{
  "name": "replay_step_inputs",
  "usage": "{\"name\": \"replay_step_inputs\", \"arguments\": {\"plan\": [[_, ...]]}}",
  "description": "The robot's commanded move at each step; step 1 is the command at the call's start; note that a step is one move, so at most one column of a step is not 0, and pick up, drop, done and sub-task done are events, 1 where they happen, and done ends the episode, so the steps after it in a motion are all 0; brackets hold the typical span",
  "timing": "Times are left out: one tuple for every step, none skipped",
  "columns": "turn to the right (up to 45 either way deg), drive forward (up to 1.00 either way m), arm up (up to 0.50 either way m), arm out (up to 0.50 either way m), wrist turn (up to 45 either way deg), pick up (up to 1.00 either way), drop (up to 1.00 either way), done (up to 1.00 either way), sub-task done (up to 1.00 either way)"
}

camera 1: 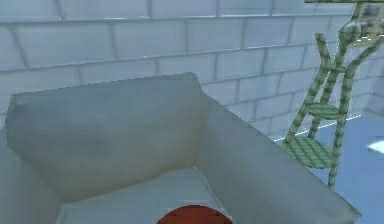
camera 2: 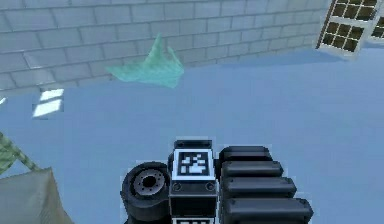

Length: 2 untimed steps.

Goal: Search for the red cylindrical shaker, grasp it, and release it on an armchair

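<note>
A grey armchair (camera 1: 110,130) stands close ahead in the forward view, with its backrest toward a brick wall and one arm rising on the right. A red rounded thing (camera 1: 192,215) pokes up from the bottom edge over the armchair's seat; only its top can be seen. In the arm side view the arm's dark bar (camera 2: 255,185) and a white marked square (camera 2: 195,165) sit at the bottom edge. Left of them is the gripper's dark round body (camera 2: 150,190). Its far end is unclear, so I cannot tell whether it holds anything.
A green chequered ladder-like stand (camera 1: 325,100) rises right of the armchair on blue floor. In the arm side view a teal pyramid-shaped thing (camera 2: 150,65) lies by the brick wall, a latticed frame (camera 2: 350,25) is at top right, and a grey corner (camera 2: 30,200) is at bottom left.
</note>
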Motion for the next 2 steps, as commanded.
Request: {"name": "replay_step_inputs", "arguments": {"plan": [[-27.0, 0.0, 0.0, 0.0, 0.0, 0.0, 0.0, 0.0, 0.0], [21.0, 0.0, 0.0, 0.0, 0.0, 0.0, 0.0, 0.0, 0.0]]}}
